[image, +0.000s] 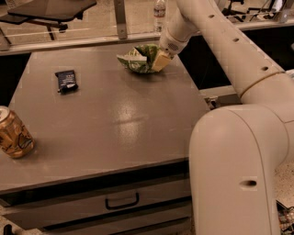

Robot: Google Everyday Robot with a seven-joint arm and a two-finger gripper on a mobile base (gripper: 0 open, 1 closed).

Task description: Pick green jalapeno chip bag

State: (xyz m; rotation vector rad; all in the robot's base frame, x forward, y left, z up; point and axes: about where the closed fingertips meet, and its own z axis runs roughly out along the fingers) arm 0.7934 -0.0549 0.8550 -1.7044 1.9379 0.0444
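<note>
The green jalapeno chip bag, a small crumpled bright-green bag with white markings, is at the far right part of the grey table. My gripper reaches down from the upper right and is closing on the bag's right end. One pale finger shows in front of the bag; the other is hidden behind it. The bag rests on the tabletop.
A small dark navy packet lies at the far left of the table. A gold soda can stands at the left edge. A water bottle stands behind the table. My arm's large white body fills the right foreground. A drawer handle is below the table front.
</note>
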